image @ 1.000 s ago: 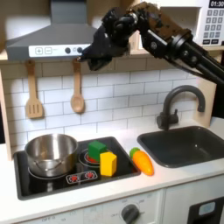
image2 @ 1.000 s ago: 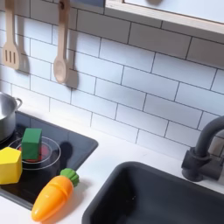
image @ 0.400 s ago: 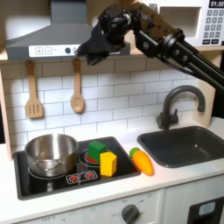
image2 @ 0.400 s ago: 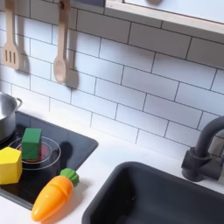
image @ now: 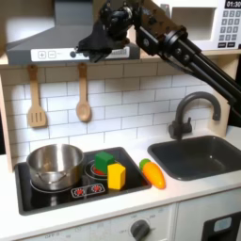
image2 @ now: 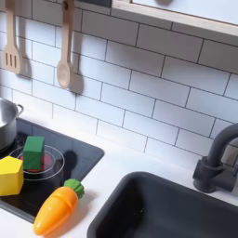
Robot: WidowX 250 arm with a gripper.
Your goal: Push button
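Tool [image: 98, 45] at range hood [image: 52, 40] in first exterior view, grip state unclear, carrot [image2: 58, 208] in both exterior views

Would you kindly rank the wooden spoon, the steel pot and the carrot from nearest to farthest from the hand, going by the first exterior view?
1. Wooden spoon, hanging on the tiled wall just below the hand.
2. Steel pot, on the stove, lower left.
3. Carrot, on the counter beside the sink, lower right.
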